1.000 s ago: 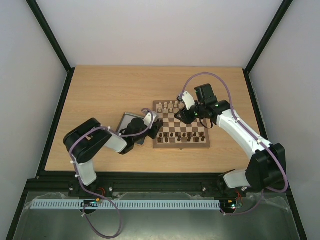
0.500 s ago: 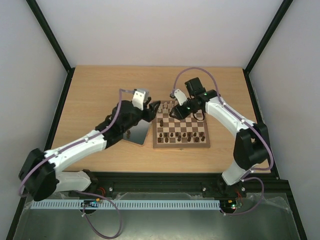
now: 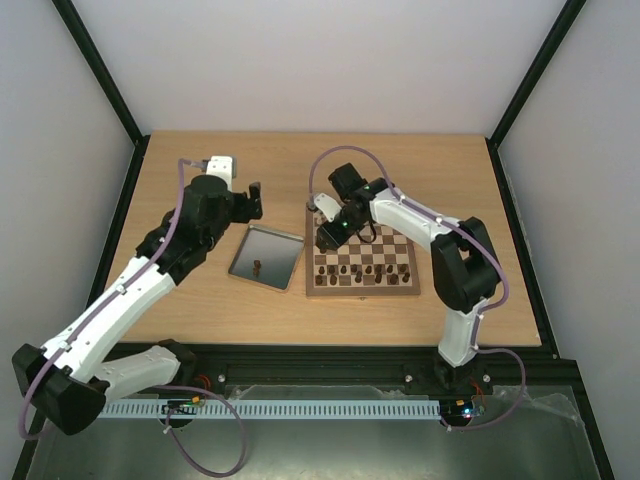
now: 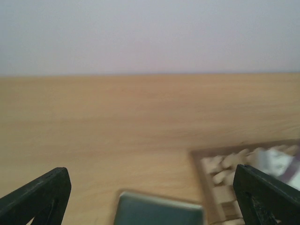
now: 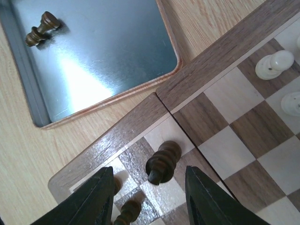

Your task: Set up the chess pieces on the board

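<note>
One dark chess piece [image 5: 42, 28] sits in the tray [image 5: 108, 56]: light, hard, slippery wood, so I'd pinch its narrow waist. My left gripper [image 4: 150, 171] gapes empty; my right gripper [image 5: 149, 171] stands apart over the board [image 5: 225, 55].

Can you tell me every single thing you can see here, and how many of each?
table: one, light wood, under everything.
board: one, brown and tan checks, right of the middle.
metal tray: one, shiny grey, just left of the board.
lone dark piece: one, dark brown, in the tray.
dark chess pieces: many, too small to count, on the board's near rows.
leaning dark piece: one, by the board's left edge.
light pieces: several, cream, far rows.
left gripper: one, black, open, beyond the tray.
right gripper: one, black, open around the leaning piece.
</note>
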You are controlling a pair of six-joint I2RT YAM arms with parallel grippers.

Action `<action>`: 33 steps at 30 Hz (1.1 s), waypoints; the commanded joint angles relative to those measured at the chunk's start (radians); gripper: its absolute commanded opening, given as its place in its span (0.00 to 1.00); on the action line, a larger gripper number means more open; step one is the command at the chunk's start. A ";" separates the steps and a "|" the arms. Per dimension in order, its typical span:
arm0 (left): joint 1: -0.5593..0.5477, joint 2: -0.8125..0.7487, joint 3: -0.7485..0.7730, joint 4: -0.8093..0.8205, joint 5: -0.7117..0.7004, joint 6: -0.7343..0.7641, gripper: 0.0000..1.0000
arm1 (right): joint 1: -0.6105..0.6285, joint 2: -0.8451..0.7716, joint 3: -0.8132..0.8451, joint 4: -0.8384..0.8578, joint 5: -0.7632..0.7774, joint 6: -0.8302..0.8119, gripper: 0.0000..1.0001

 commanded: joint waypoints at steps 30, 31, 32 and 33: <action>0.187 -0.019 -0.287 0.044 0.052 0.051 0.84 | 0.030 0.019 0.097 -0.112 0.100 0.014 0.06; 0.187 -0.018 -0.286 0.042 0.050 0.051 0.85 | 0.028 -0.007 0.094 -0.115 0.106 0.011 0.06; 0.187 -0.016 -0.286 0.041 0.049 0.050 0.86 | 0.027 -0.032 0.088 -0.118 0.112 0.009 0.05; 0.187 -0.015 -0.287 0.040 0.046 0.050 0.87 | 0.025 -0.058 0.082 -0.123 0.115 0.008 0.05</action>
